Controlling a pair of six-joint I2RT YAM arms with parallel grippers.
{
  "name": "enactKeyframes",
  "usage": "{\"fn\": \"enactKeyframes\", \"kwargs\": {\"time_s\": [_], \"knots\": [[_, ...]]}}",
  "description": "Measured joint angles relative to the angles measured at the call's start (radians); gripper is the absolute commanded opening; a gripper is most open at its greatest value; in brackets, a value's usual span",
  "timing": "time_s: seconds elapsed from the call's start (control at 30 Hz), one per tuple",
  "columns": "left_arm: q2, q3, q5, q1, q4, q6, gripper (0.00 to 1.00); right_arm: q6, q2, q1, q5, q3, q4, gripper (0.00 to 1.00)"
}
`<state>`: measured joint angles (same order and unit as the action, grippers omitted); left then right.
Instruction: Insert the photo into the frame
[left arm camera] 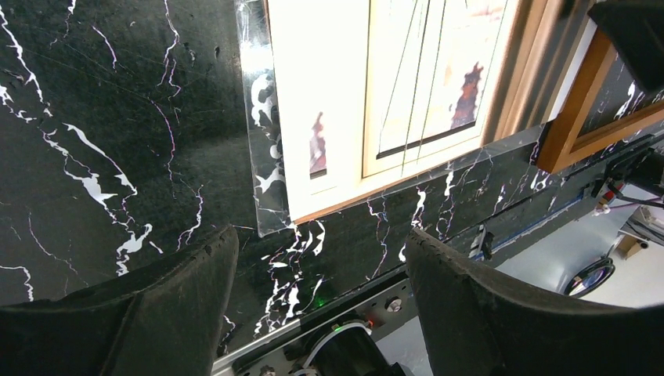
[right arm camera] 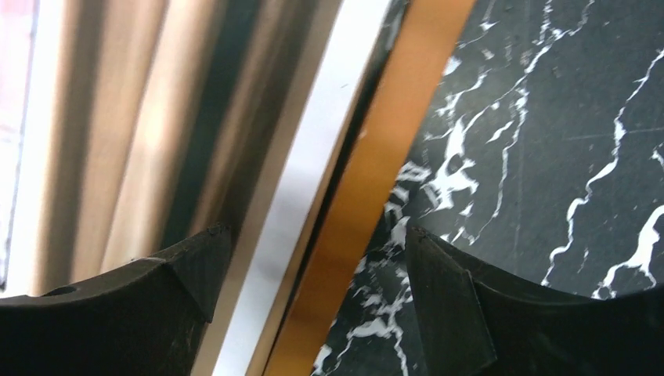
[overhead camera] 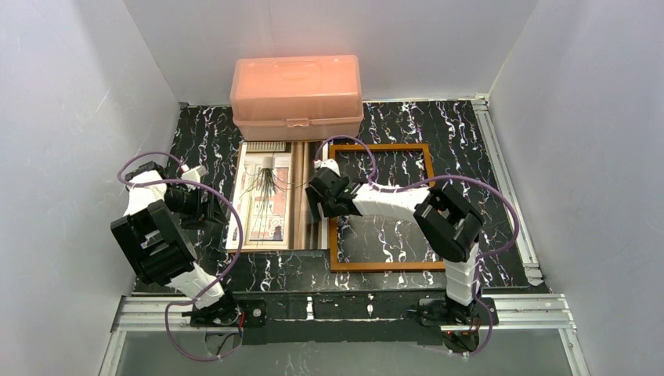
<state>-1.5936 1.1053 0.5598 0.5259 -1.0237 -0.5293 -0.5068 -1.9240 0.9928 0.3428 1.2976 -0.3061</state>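
Observation:
The photo (overhead camera: 268, 196) lies face up on the dark marbled table, left of the frame (overhead camera: 381, 266), and shows its spidery plant and stripes. The frame, a thin orange-brown border, lies flat with bare table inside it. My right gripper (overhead camera: 319, 202) hovers open over the gap between the photo's right side and the frame's left border (right arm camera: 376, 180), holding nothing. The photo's striped edge (right arm camera: 78, 157) shows beside its left finger. My left gripper (left arm camera: 321, 266) is open and empty near the photo's near-left corner (left arm camera: 329, 117). The frame's corner (left arm camera: 575, 129) shows at right.
A pink translucent box (overhead camera: 296, 94) stands at the back, just beyond the photo. A clear sheet (left arm camera: 262, 141) and a brown board edge (left arm camera: 344, 205) stick out from under the photo. The metal rail (overhead camera: 337, 309) runs along the near table edge.

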Motion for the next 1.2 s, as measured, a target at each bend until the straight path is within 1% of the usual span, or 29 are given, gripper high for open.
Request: {"fn": "enactKeyframes", "kwargs": {"time_s": [0.17,0.4,0.53,0.7,0.87,0.97,1.2], "knots": [[0.000,0.000,-0.003,0.000,-0.001,0.006,0.76,0.008,-0.030,-0.059,-0.031,0.013,0.015,0.86],[0.001,0.011,-0.006,0.000,-0.008,0.006,0.75,0.014,-0.009,-0.034,0.050,0.038,0.008,0.84],[0.002,0.028,-0.010,0.000,-0.014,0.006,0.74,0.021,0.009,-0.025,0.042,0.079,0.010,0.84],[0.003,0.039,-0.018,0.000,-0.024,0.007,0.74,0.029,-0.068,-0.025,0.006,0.214,0.029,0.85],[0.004,0.041,-0.026,0.000,-0.028,0.014,0.72,0.032,-0.165,-0.035,-0.023,0.265,0.032,0.87],[0.004,0.043,-0.033,0.000,-0.024,0.017,0.71,0.032,-0.208,-0.057,-0.032,0.267,0.017,0.87],[0.003,0.048,-0.071,0.000,0.013,0.030,0.70,0.023,-0.203,-0.119,-0.030,0.240,0.036,0.88]]}}
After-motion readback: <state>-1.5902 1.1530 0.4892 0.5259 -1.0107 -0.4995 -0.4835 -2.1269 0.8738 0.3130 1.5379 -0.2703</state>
